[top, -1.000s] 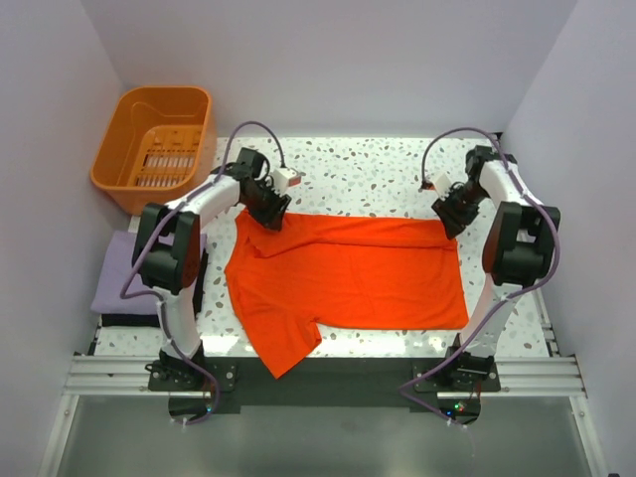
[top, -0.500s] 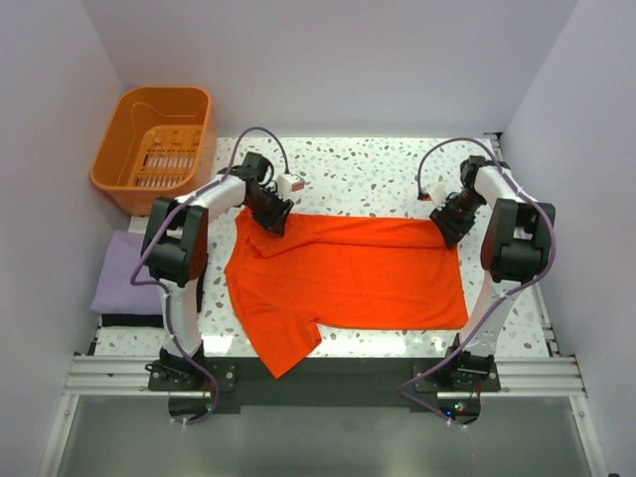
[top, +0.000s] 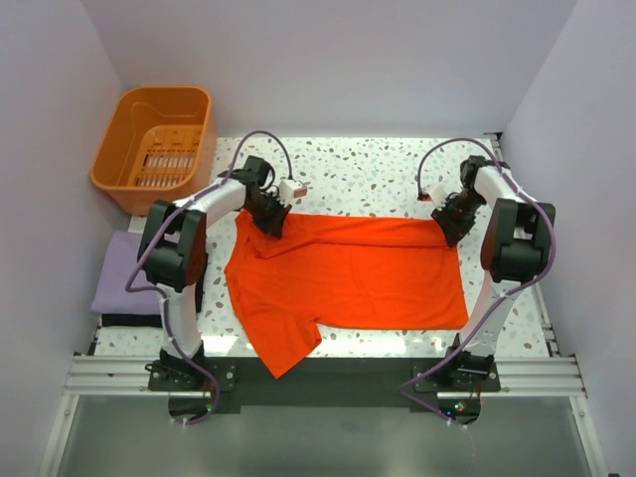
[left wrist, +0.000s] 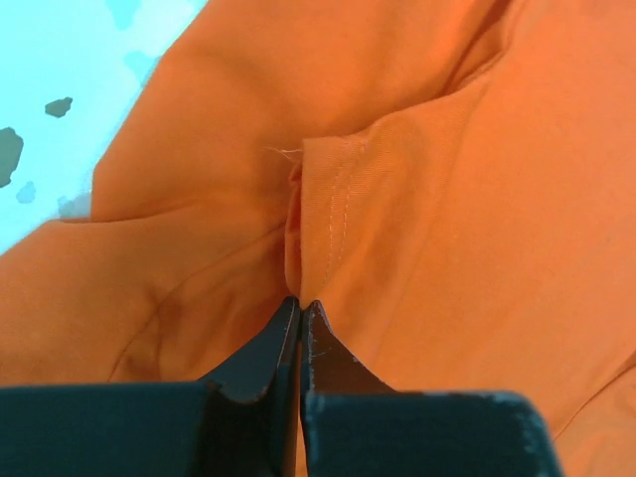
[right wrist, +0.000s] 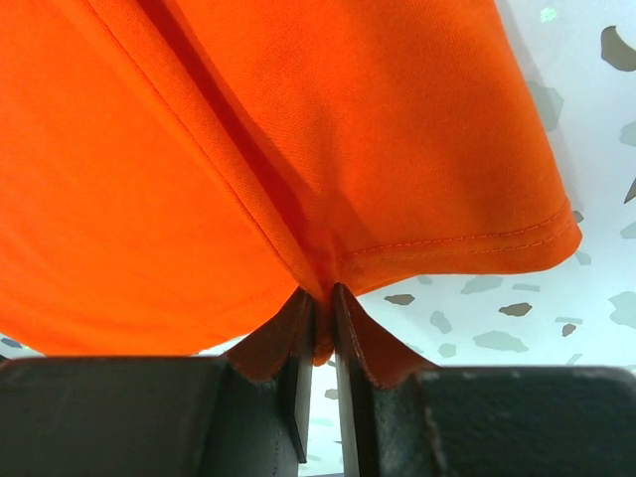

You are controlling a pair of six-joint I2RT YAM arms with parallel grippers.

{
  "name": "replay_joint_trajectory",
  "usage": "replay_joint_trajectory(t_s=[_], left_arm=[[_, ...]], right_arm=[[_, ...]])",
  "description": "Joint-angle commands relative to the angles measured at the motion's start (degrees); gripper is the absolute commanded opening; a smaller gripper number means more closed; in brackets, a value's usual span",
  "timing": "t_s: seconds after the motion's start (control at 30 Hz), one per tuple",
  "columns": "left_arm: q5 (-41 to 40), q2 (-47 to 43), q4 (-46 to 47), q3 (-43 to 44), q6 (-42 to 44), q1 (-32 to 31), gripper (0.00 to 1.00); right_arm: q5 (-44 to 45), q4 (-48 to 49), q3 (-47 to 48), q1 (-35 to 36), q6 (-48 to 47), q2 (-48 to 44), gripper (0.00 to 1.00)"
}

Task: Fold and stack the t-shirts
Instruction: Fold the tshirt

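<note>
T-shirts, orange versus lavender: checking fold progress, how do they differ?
The orange t-shirt lies spread in the middle; the lavender t-shirt is folded off to the left. The left end effector and right end effector pinch the orange one's far edge; nothing holds the lavender one. Both are plain cloth.

Spread t-shirt [top: 348, 278] on table [top: 378, 184], basket [top: 121, 194] behind left, folded t-shirt [top: 124, 273] left

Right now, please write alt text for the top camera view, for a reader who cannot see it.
An orange-red t-shirt lies spread on a speckled table, with the left gripper and right gripper each at one far corner. A folded lavender t-shirt lies at the left edge, an orange basket beyond it.
</note>
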Motion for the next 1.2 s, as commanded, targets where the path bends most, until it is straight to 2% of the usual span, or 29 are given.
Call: replay_joint_trajectory(t_s=[0.0,0.17,0.4,0.43,0.47,0.57,0.6,0.7,0.8,0.93,1.17], left_arm=[[3.3,-4.6,-0.8,-0.8,2.2,-0.8,0.01],[4.6,-9.8,-1.5,-4.3,3.3,-3.3,0.0],[1.5,-14.1,-2.7,-11.8,2.3,-9.7,0.0],[1.5,-14.2,-3.5,-12.5,2.1,-10.6,0.07],[1.4,-14.8,-3.8,-12.7,2.1,-11.0,0.22],[1.3,-17.1,-5.5,-13.4,4.9,-11.1,0.32],[0.9,-17.9,-5.8,-13.2,5.7,-11.0,0.33],[3.4,-19.8,-7.2,-11.0,7.8,-7.5,0.33],[6.1,-17.6,-8.4,-6.5,6.3,-3.9,0.33],[3.8,-14.3,-4.1,-3.2,0.7,0.6,0.33],[2.7,-10.5,-1.7,-2.5,-4.9,5.6,0.33]], right_arm=[[0.1,-0.3,0.9,0.1,-0.8,-0.3,0.16],[0.5,0.0,0.2,0.1,-1.1,-1.3,0.14],[0.9,0.6,0.7,0.1,-0.5,-1.6,0.02],[1.1,0.6,0.7,0.1,-0.7,-1.7,0.02],[1.1,0.6,0.6,0.2,-0.9,-1.8,0.01],[1.6,0.4,-0.3,0.1,-2.3,-2.7,0.02],[1.8,0.4,-0.6,0.1,-2.6,-3.0,0.03],[2.8,1.0,-2.1,0.1,-4.2,-4.2,0.06],[3.0,1.2,-2.0,0.1,-4.5,-4.5,0.07],[3.6,4.4,-2.5,0.1,-3.4,-5.5,0.0],[2.7,5.7,-3.8,0.2,-4.7,-9.2,0.0]])
